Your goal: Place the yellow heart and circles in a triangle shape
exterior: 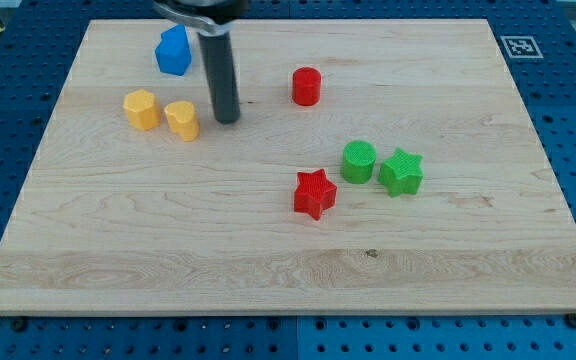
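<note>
The yellow heart [182, 119] lies at the upper left of the wooden board [168, 250]. My tip [227, 119] stands just to its right, a small gap away. The red circle [306, 86] is at the upper middle, to the right of my tip. The green circle [358, 162] is right of centre, lower down, far from my tip.
A yellow hexagon [141, 109] sits just left of the heart. A blue block [173, 51] is near the top edge, left of the rod. A red star [314, 193] and a green star [401, 172] flank the green circle.
</note>
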Robot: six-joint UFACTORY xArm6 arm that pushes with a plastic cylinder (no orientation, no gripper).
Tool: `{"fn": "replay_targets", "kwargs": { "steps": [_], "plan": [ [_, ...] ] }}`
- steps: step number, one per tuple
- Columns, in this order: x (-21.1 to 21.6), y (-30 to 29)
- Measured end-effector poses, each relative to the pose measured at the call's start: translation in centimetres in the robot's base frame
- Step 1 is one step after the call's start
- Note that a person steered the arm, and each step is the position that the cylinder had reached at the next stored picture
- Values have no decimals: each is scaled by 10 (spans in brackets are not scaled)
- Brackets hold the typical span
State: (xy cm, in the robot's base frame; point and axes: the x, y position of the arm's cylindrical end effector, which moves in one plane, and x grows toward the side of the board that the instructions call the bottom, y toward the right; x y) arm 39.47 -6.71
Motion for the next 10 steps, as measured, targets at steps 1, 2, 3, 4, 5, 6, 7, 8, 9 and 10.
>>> {"fn": "replay_targets", "kwargs": {
  "steps": [1,2,3,4,5,6,7,8,9,10],
  "plan": [
    [22,37],
    [44,75],
    [60,114],
    [76,148],
    [80,165],
    [40,165],
    [-26,165],
    [-87,165],
    [-109,129],
    [-97,83]
  ]
}}
